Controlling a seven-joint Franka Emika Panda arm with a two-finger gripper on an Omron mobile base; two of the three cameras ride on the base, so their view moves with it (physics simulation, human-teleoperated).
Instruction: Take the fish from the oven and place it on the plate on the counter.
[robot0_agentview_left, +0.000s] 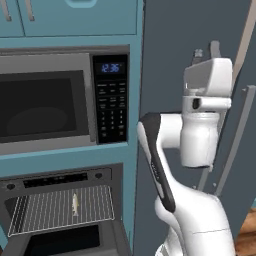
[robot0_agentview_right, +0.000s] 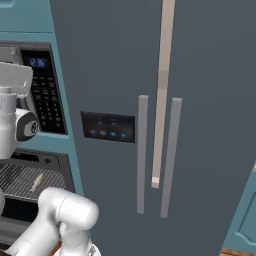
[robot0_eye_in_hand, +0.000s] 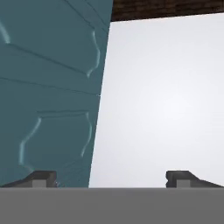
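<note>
While claw (robot0_eye_in_hand: 111, 178) spread, fish (robot0_agentview_left: 75, 204) on oven (robot0_agentview_left: 60, 200) rack, microwave (robot0_agentview_left: 65, 100) clock readable

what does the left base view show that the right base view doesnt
Left base view alone: the microwave's window and door, the teal cupboards above, and the oven's whole wire rack and control strip.
Right base view alone: the fridge's dispenser panel and its paired grey handles.
Both: the fish lying on the rack with the oven door open, the microwave keypad with blue clock, the grey fridge front, and the robot's white arm.
</note>
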